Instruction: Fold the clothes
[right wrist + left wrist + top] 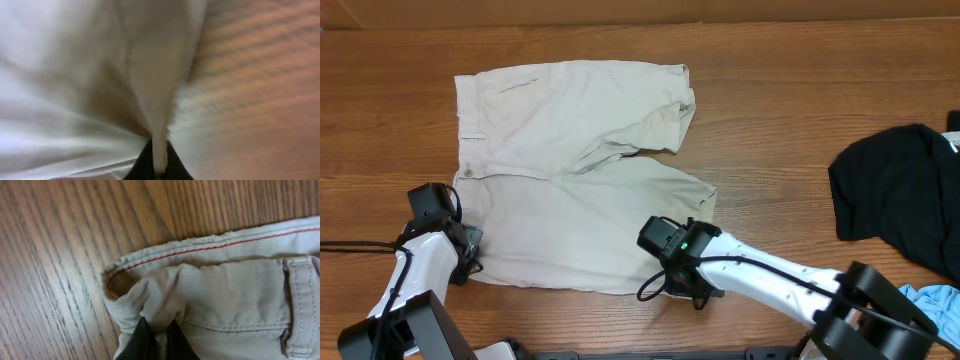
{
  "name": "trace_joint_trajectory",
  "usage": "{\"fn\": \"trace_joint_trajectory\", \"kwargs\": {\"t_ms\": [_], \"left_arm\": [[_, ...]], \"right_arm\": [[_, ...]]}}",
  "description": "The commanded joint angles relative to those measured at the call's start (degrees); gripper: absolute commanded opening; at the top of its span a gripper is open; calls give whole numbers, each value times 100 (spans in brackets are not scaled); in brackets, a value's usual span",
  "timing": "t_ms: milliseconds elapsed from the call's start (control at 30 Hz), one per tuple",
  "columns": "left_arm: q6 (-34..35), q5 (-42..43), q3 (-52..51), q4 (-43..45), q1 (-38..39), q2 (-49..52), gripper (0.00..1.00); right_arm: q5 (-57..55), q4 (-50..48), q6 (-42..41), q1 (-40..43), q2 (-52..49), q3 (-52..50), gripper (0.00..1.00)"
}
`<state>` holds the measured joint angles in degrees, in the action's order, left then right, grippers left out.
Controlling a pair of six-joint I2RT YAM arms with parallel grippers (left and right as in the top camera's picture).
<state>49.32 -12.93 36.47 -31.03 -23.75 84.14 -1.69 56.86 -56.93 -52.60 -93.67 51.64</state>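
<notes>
Khaki shorts (570, 180) lie spread flat on the wooden table (770, 120), waistband toward the left, both legs pointing right. The upper leg's hem is rumpled and turned over on itself. No clean fold made yet, by the look of it; the fold itself is all still to do.

Left gripper (156, 335) is clamped on the near waistband corner. The left wrist view shows the fabric bunched between the dark fingertips, with red stitching along the waistband edge and a belt loop (300, 305) close by.

Right gripper (159, 160) is pinched on the hem edge of the near leg, with a thin ridge of cloth standing up between its tips.

With both near corners held, the likely step is pulling the near leg out straight.

A black garment (900, 190) sits well apart at the right, and a small light blue cloth (932, 298) lies just below it.

No containers in view.
</notes>
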Motion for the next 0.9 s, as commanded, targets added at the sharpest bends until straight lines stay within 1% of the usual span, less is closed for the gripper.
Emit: {"fn": "trace_joint_trajectory", "kwargs": {"t_ms": [0,33,133,333,400,567,733,867], "left_arm": [[-887,1139,-133,-177,13,208,4],[-1126,1325,-39,-271,13,208,4],[-1464,1659,201,-601,13,208,4],[-1703,1764,968,-1794,13,195,4],[-1869,1744,1366,-2363,13,173,4],[-2361,1744,2236,-3405,15,-107,4],[-2406,1950,2815,-3958,15,-654,4],[-2409,2269,3150,-4201,15,-1176,4]], "right_arm": [[-271,525,-129,435,680,345,4],[-251,737,33,669,970,542,4],[-85,977,520,1139,1458,885,4],[227,1132,1377,1976,2083,1344,4],[297,1270,1668,2282,2153,1543,4],[313,1613,2277,2931,2155,2094,4],[483,1633,2594,3263,2155,2267,4],[590,1705,2741,3368,2155,2267,4]]}}
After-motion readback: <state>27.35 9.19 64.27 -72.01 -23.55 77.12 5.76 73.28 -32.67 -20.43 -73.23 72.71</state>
